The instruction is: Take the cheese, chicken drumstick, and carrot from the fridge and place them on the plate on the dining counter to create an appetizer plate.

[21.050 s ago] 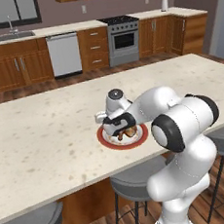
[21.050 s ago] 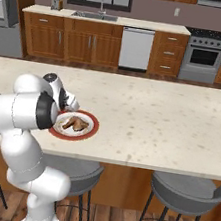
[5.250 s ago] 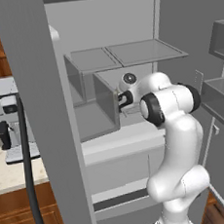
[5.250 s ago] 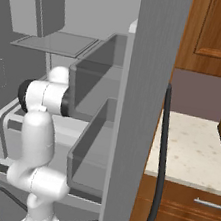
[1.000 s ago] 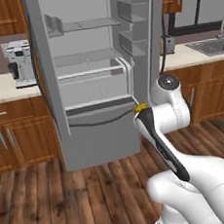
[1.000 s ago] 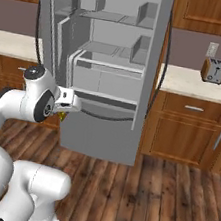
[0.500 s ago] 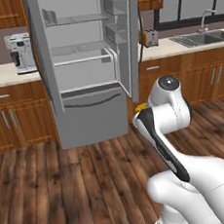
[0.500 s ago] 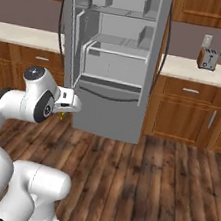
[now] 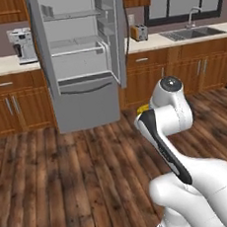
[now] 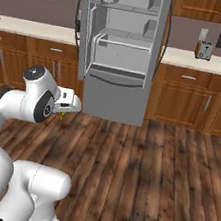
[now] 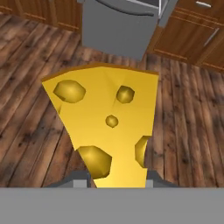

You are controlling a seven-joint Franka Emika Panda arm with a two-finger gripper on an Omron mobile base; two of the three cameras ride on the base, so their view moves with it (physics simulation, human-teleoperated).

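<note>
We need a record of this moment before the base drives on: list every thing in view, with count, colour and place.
cheese: one, yellow-orange wedge with holes, clamped in the gripper above the wooden floor.
fridge: one, grey, doors open, against the wall between the cabinets.
toaster: one, silver, on the wall counter right of the fridge.
coffee machine: one, white, on the counter left of the fridge.
sink: one, steel with faucet, under the window.
cabinets: several, brown wood, along the wall.
gripper: one, white with dark tips, shut on the cheese.
</note>
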